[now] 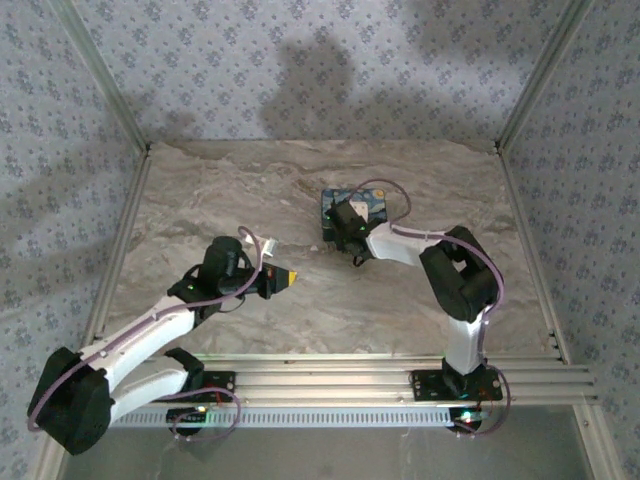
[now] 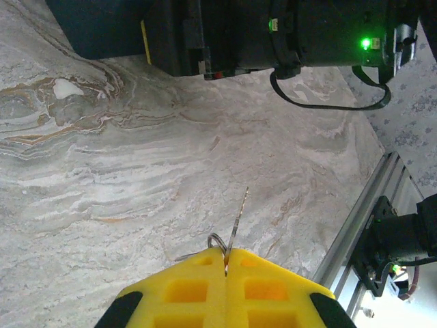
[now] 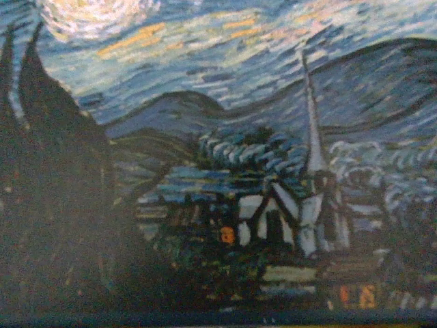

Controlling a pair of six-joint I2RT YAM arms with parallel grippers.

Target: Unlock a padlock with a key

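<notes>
A marbled grey-brown table (image 1: 330,320) is sitting inside walls (image 1: 300,60) papered in a small blue flower print, with metal rails (image 1: 400,375) running along its near edge. A box (image 1: 368,205) is resting toward the far right of the middle of the table, and its painted face is showing a swirling blue night sky, a yellow glow and a village with a church spire (image 3: 314,137). The right gripper (image 1: 342,220) is hanging over the near-left part of the box. Whether its jaws are spread or gripping the box, I cannot tell. The left gripper (image 1: 285,277) is hovering to the left of the box and nearer the arm bases, well apart from it. Its yellow pads (image 2: 191,287) are pressing together and pinching the key (image 2: 237,219). The key's thin blade is sticking out ahead of them above the table, with a small wire ring (image 2: 216,240) beside it. From the left wrist, the box (image 2: 95,27) is showing as a dark blue block beyond the key.
</notes>
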